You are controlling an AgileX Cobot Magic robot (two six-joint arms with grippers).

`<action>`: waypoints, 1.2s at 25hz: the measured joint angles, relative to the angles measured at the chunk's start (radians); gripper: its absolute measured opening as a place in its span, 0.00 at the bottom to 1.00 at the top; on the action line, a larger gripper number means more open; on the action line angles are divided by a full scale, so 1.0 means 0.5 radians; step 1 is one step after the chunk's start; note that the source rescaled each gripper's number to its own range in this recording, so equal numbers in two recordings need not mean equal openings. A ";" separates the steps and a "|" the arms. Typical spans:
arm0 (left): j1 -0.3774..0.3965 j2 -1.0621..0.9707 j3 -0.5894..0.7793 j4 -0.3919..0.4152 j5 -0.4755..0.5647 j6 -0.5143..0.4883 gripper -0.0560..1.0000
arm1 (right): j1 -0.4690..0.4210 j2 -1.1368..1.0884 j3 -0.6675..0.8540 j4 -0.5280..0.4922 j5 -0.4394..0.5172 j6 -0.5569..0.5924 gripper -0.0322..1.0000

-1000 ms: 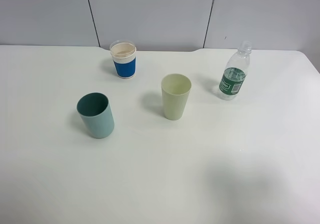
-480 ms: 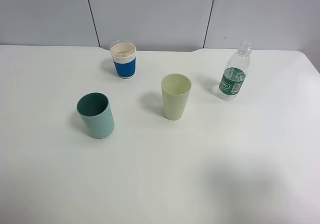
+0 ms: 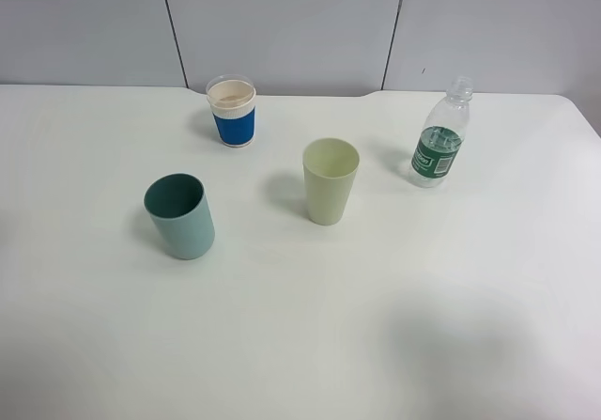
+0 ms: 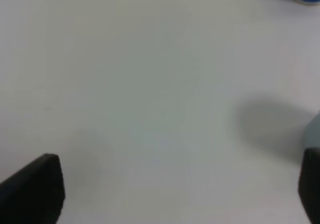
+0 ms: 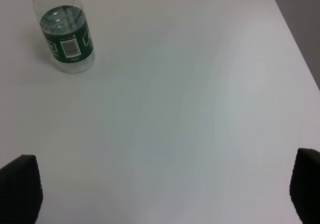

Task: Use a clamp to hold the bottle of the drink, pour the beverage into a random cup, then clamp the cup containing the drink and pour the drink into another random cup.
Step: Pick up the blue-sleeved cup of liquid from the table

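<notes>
The bottle (image 3: 439, 143) stands upright at the far right of the table (image 3: 282, 345), its long axis vertical, well apart from the blue-banded paper cup (image 3: 233, 112) further left. The right gripper (image 5: 162, 191) is likely the nearer one. Its jaws are spread wide and hold nothing, and the bottle lies ahead of them, off to one side. The left gripper (image 4: 172, 189) is also spread and empty.

The paper cup (image 3: 232, 112) sits back left, bottle (image 3: 439, 144) far right.
</notes>
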 joint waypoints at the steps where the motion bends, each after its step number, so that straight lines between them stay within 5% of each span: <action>1: 0.000 0.072 -0.031 0.004 -0.011 0.014 0.84 | 0.000 0.000 0.000 0.000 0.000 0.000 1.00; 17: 0.000 0.959 -0.236 0.137 -0.309 0.239 0.84 | 0.000 0.000 0.000 0.000 0.000 0.000 1.00; 23: 0.000 1.137 -0.242 0.198 -0.623 0.328 0.84 | 0.000 0.000 0.000 0.000 0.000 0.000 1.00; 30: 0.000 1.351 -0.242 0.475 -1.012 0.266 0.84 | 0.000 0.000 0.000 0.000 0.000 0.000 1.00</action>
